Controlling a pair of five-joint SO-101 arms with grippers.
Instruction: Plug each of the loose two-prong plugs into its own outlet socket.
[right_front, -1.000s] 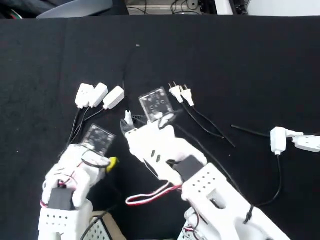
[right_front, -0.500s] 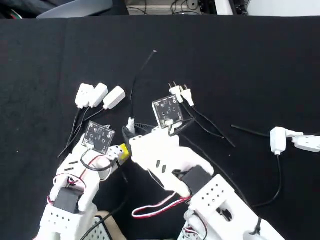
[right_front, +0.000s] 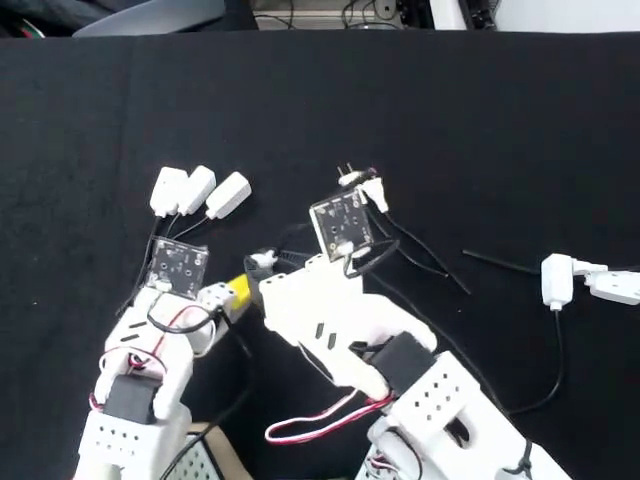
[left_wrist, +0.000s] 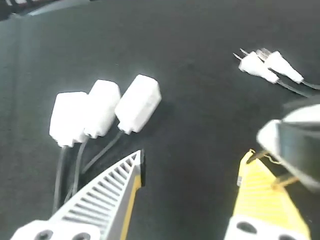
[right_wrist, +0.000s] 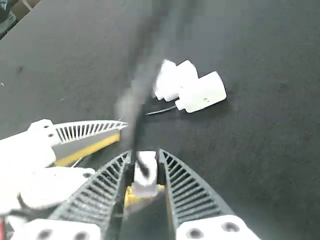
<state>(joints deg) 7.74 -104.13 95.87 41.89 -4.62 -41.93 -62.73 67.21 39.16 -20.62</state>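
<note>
On the counter (right_front: 480, 120), three sockets (right_front: 197, 190) lie side by side at the far left, just beyond the left tool (left_wrist: 192, 167). Two loose plugs (right_front: 362, 183) lie to their right, and another socket (right_front: 556, 280) lies well apart at the right edge. The right tool (right_wrist: 145, 167), with a held plug (right_wrist: 145, 175) between its fingers, sits between the sockets and the loose plugs.

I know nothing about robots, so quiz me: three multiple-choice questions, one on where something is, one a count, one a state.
1. The three grouped white sockets lie: A) just ahead of the left arm's jaws B) under the right arm C) inside the right arm's jaws.
2. Loose plugs lying side by side: A) none B) two C) five.
3. The right arm's jaws are: A) wide open B) shut, empty C) shut on a white plug.
A: the left wrist view has them just ahead. B: two pronged heads lie together. C: the plug sits pinched between them.
</note>
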